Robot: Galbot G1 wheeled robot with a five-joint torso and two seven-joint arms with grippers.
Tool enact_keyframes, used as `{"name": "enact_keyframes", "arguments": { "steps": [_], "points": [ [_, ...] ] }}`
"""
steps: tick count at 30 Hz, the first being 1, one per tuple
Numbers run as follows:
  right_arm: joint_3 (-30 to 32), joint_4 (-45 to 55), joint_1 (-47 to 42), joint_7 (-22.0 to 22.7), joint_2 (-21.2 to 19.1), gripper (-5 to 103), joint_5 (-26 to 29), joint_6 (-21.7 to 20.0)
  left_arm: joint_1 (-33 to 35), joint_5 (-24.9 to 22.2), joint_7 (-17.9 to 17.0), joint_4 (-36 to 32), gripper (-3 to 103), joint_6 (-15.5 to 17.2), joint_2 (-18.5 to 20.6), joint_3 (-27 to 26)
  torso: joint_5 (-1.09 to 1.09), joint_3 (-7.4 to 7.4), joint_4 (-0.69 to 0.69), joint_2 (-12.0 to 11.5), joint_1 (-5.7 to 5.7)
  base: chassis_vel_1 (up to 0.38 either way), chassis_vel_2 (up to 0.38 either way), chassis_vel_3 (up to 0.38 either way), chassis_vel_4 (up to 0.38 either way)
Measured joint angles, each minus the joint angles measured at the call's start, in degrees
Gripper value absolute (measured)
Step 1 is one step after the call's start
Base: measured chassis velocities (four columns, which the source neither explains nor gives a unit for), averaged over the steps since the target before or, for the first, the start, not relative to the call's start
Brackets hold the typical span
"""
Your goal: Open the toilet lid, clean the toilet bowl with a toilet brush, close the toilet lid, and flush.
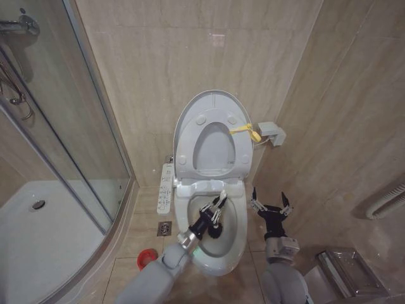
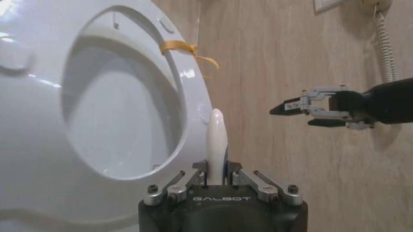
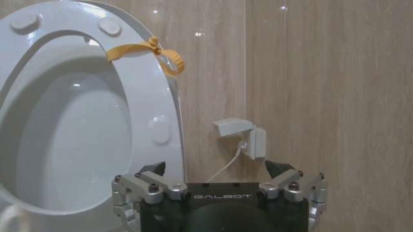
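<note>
The toilet lid (image 1: 212, 101) stands raised against the wall, and the white seat ring (image 1: 187, 149) is held up to it by a yellow tie (image 1: 247, 132). Below lies the open toilet bowl (image 1: 235, 223). My left gripper (image 1: 216, 208) reaches over the bowl, shut on the toilet brush's white handle (image 1: 223, 195); the dark bristle head (image 1: 214, 232) hangs down inside the bowl. In the left wrist view the handle (image 2: 216, 137) rises from between the shut fingers of my left gripper (image 2: 216, 175). My right gripper (image 1: 269, 196) hovers open beside the bowl's right rim, holding nothing, its spread fingers (image 3: 150, 189) facing the raised seat (image 3: 158, 101).
A glass shower enclosure (image 1: 76, 126) and its white tray (image 1: 38, 234) fill the left. A red holder cup (image 1: 147, 256) sits on the floor left of the bowl, near a floor drain (image 1: 163, 228). A control panel (image 1: 166, 189) flanks the seat. A metal bin (image 1: 351, 272) stands at right.
</note>
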Motion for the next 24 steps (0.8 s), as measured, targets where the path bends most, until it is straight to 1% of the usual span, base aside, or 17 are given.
{"name": "enact_keyframes", "arguments": {
  "steps": [1, 2, 6, 7, 9, 11, 13, 14, 15, 17, 18, 19, 23, 24],
  "points": [
    [0.00, 0.00, 0.00, 0.00, 0.00, 100, 0.00, 0.00, 1.11, 0.16, -0.06, -1.52, 19, 0.31, 0.94, -0.82, 0.00, 0.00, 0.00, 0.00, 0.00, 0.000, 0.000, 0.000, 0.000],
    [0.00, 0.00, 0.00, 0.00, 0.00, 100, 0.00, 0.00, 1.11, 0.16, -0.06, -1.52, 19, 0.31, 0.94, -0.82, 0.00, 0.00, 0.00, 0.00, 0.00, 0.000, 0.000, 0.000, 0.000],
    [0.00, 0.00, 0.00, 0.00, 0.00, 100, 0.00, 0.00, 6.02, 0.27, -0.38, -7.43, 19, 1.53, 4.91, -5.02, 0.00, 0.00, 0.00, 0.00, 0.00, 0.000, 0.000, 0.000, 0.000],
    [0.00, 0.00, 0.00, 0.00, 0.00, 100, 0.00, 0.00, 6.02, 0.27, -0.38, -7.43, 19, 1.53, 4.91, -5.02, 0.00, 0.00, 0.00, 0.00, 0.00, 0.000, 0.000, 0.000, 0.000],
    [0.00, 0.00, 0.00, 0.00, 0.00, 100, 0.00, 0.00, 7.90, 0.45, -0.45, -9.49, 19, 1.65, 6.34, -6.97, 0.00, 0.00, 0.01, 0.00, 0.00, 0.000, 0.000, 0.000, 0.000],
    [0.00, 0.00, 0.00, 0.00, 0.00, 100, 0.00, 0.00, 8.12, 0.47, -0.49, -9.77, 19, 1.66, 6.50, -7.23, 0.00, 0.00, 0.01, 0.00, 0.00, 0.000, 0.000, 0.000, 0.000],
    [0.00, 0.00, 0.00, 0.00, 0.00, 100, 0.00, 0.00, 9.01, 0.64, -1.79, -12.00, 19, 1.91, 7.43, -8.81, 0.00, 0.00, 0.00, 0.00, 0.00, 0.000, 0.000, 0.000, 0.000],
    [0.00, 0.00, 0.00, 0.00, 0.00, 100, 0.00, 0.00, 9.00, 0.95, -3.00, -13.45, 19, 2.38, 7.66, -9.33, -0.01, 0.00, 0.00, 0.00, 0.00, 0.000, 0.000, 0.000, 0.000],
    [0.00, 0.00, 0.00, 0.00, 0.00, 100, 0.00, 0.00, 9.00, 0.95, -3.00, -13.45, 19, 2.38, 7.66, -9.33, -0.01, 0.00, 0.00, 0.00, 0.00, 0.000, 0.000, 0.000, 0.000],
    [0.00, 0.00, 0.00, 0.00, 0.00, 100, 0.00, 0.00, 8.83, 1.66, -4.37, -16.69, 19, 3.36, 8.30, -9.99, 0.00, 0.00, -0.02, 0.00, 0.00, 0.000, 0.000, 0.000, 0.000],
    [0.00, 0.00, 0.00, 0.00, 0.00, 100, 0.00, 0.00, 9.12, 2.22, -5.15, -20.22, 19, 4.46, 9.30, -10.32, 0.01, 0.00, -0.02, 0.00, 0.00, 0.000, 0.000, 0.000, 0.000],
    [0.00, 0.00, 0.00, 0.00, 0.00, 100, 0.00, 0.00, 9.12, 2.22, -5.15, -20.22, 19, 4.46, 9.30, -10.32, 0.01, 0.00, -0.02, 0.00, 0.00, 0.000, 0.000, 0.000, 0.000],
    [0.00, 0.00, 0.00, 0.00, 0.00, 100, 0.00, 0.00, 11.91, 2.44, -6.82, -28.86, 19, 6.20, 11.84, -12.04, 0.00, 0.00, 0.00, 0.00, 0.00, 0.000, 0.000, 0.000, 0.000],
    [0.00, 0.00, 0.00, 0.00, 0.00, 100, 0.00, 0.00, 11.91, 2.44, -6.82, -28.86, 19, 6.20, 11.84, -12.04, 0.00, 0.00, 0.00, 0.00, 0.00, 0.000, 0.000, 0.000, 0.000]
  ]
}}
